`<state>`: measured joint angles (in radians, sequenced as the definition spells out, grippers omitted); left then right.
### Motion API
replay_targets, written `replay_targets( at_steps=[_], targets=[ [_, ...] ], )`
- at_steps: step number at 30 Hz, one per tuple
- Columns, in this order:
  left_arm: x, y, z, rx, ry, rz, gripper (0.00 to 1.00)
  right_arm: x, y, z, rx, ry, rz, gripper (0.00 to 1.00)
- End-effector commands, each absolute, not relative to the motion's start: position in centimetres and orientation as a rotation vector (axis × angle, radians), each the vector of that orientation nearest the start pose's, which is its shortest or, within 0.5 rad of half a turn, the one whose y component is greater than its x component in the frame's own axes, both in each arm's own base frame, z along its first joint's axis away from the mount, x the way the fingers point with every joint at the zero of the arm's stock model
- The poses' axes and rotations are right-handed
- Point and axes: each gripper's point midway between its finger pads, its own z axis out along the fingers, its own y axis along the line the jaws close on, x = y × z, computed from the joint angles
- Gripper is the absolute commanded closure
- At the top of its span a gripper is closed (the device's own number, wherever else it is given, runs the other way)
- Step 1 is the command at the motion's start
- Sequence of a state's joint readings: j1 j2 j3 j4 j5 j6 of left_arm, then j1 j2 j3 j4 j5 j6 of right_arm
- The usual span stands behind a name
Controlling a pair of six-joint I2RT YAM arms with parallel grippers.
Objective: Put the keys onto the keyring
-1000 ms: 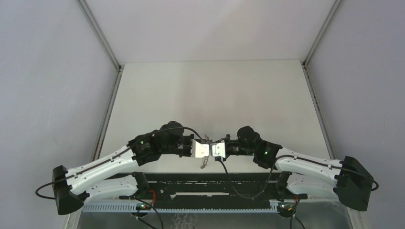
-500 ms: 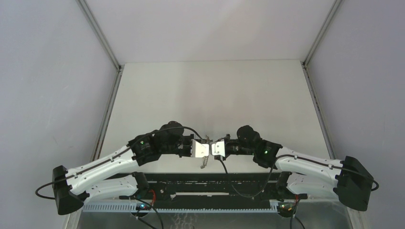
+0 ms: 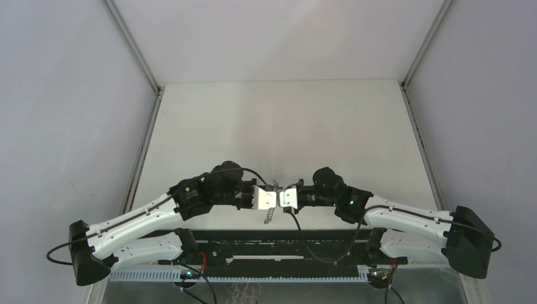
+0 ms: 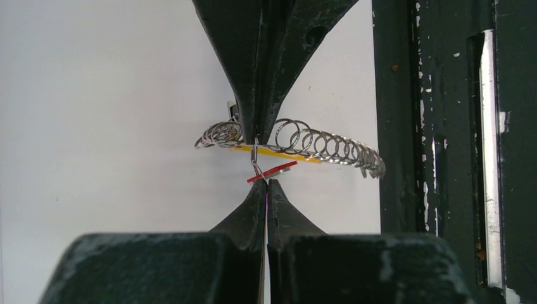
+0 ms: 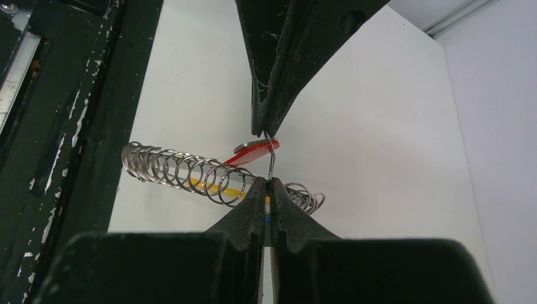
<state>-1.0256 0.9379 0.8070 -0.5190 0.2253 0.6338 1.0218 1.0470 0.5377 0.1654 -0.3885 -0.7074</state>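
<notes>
Keys: small red plastic-headed key (image 5: 250, 154) met the thin wire keyring (image 5: 271, 161), just above the silver chain of rings (image 5: 171, 168).
Left gripper (image 4: 266, 185): still pinched that thin wire keyring.
Right gripper (image 5: 267, 185): still clamped the keyring.
Change: we barely drifted; threading looked unfinished.

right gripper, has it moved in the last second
Yes, slightly: the right gripper has edged leftward in the top view, away from the table's right edge.

A string of silver rings (image 4: 316, 147) is held in a shallow arch above the table (image 4: 95, 95), gripped near one end by the closed right pincer (image 5: 266, 185). A thin single ring (image 5: 271, 161) is pinched by the closed left pincer (image 4: 266, 185), with a red key (image 5: 250, 154) flat beside it and a yellow key (image 5: 218, 189) behind the coils.
</notes>
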Motion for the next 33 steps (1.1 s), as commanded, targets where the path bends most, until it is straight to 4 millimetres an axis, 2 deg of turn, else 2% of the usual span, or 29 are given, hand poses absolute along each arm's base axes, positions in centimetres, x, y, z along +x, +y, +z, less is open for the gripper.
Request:
replay_targets(
  at_steps=[1,17,33],
  targets=[
    [13.9,-28.2,21.7,1.648,1.3,-0.543,1.0,14.2,34.8,21.8,-1.528,0.876,0.635,1.0],
    [13.5,-27.5,21.0,1.708,1.309,-0.527,1.0,13.4,34.5,21.9,-1.588,0.793,0.598,1.0],
    [13.7,-27.8,20.2,1.718,1.351,-0.526,1.0,11.9,34.4,23.6,-1.569,0.724,0.642,1.0]
  ],
)
